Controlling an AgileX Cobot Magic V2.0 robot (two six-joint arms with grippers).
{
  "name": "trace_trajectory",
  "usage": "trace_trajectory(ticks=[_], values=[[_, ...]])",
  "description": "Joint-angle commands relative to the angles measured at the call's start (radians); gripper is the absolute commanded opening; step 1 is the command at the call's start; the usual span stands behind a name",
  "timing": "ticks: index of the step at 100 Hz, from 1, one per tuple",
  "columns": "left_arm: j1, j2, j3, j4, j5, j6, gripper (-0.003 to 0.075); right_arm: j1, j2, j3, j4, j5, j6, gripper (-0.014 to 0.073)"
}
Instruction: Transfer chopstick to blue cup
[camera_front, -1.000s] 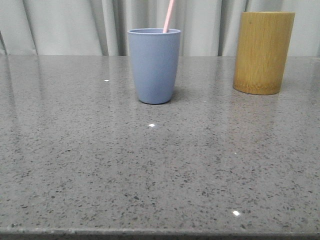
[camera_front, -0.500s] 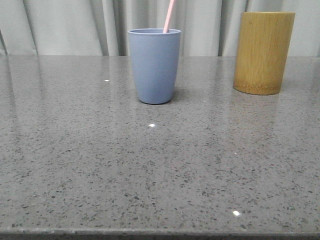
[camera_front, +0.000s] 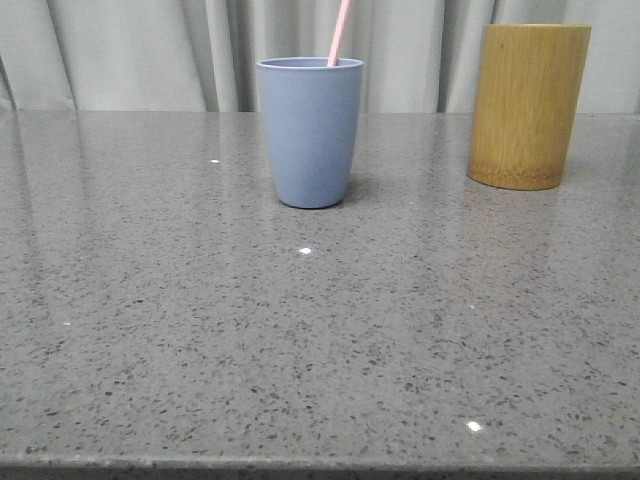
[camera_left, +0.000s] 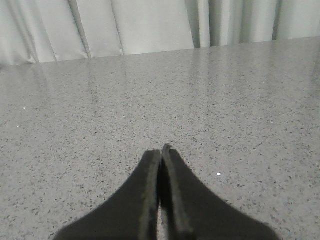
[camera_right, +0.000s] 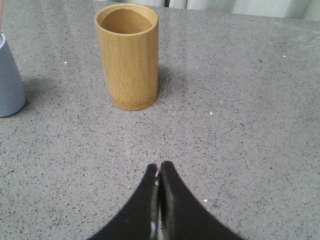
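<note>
The blue cup (camera_front: 310, 130) stands upright at the back middle of the grey table. A pale pink chopstick (camera_front: 339, 32) sticks up out of it, leaning right. The cup's edge also shows in the right wrist view (camera_right: 10, 80). Neither gripper shows in the front view. My left gripper (camera_left: 161, 151) is shut and empty, low over bare table. My right gripper (camera_right: 159, 169) is shut and empty, over the table some way in front of the bamboo holder (camera_right: 128, 56).
The yellow-brown bamboo cylinder holder (camera_front: 527, 105) stands at the back right; its inside looks empty in the right wrist view. Grey curtains hang behind the table. The speckled grey tabletop (camera_front: 300, 330) stretches to its front edge.
</note>
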Motion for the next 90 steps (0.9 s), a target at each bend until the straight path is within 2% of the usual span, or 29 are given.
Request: trace_trajectory(ticks=[1,27,44,90], values=[[0.003,-0.050,-0.001,0.007,-0.098,-0.009,-0.0019,-0.006,0.001,-0.024,-0.014,-0.068,-0.006,-0.0067],[0.014,-0.046,0.025,0.050,-0.112,-0.009,-0.0019,-0.006,0.001,-0.024,-0.014,-0.067,-0.006,-0.0067],[0.014,-0.046,0.094,0.050,-0.251,-0.039,-0.0019,-0.006,0.001,-0.024,-0.014,-0.067,-0.006,-0.0067],[0.014,-0.046,0.092,0.056,-0.233,-0.039,-0.0019,-0.006,0.001,-0.024,-0.014,-0.067,-0.006,-0.0067]])
